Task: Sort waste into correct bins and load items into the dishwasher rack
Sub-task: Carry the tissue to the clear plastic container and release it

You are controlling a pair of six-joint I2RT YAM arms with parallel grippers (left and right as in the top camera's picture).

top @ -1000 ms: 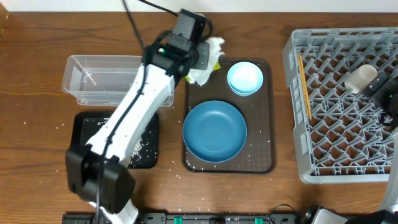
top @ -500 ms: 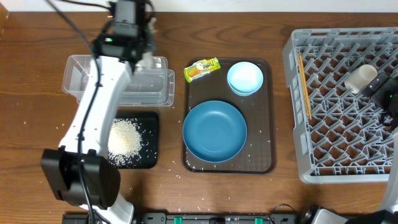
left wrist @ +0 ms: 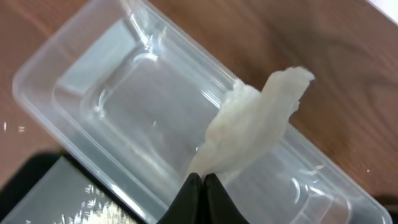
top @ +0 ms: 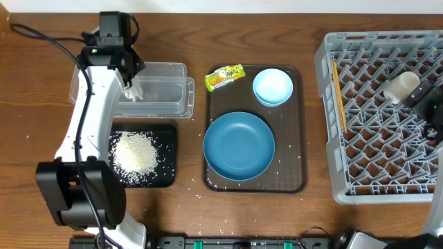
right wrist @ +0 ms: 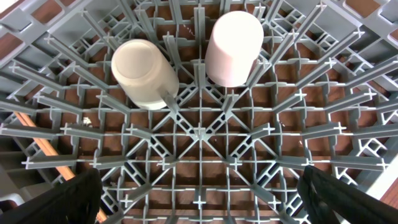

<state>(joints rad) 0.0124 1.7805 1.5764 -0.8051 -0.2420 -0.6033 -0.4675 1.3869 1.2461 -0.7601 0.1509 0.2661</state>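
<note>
White rice heap (top: 136, 153) in black tray (top: 169, 132)

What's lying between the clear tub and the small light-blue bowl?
The yellow-green wrapper, lying at the brown tray's corner; the overhead view shows it.

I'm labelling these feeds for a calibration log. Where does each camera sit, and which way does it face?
Overhead: fixed above the table, facing straight down; the left arm shows whole, the right arm barely, at the edge.
Left wrist: on the left arm, looking down into the clear tub; the left gripper shows, shut on the napkin.
Right wrist: over the rack, looking down into it; the right gripper shows open, fingers at the lower corners.
Shared: overhead and left wrist both show clear tub and napkin.
</note>
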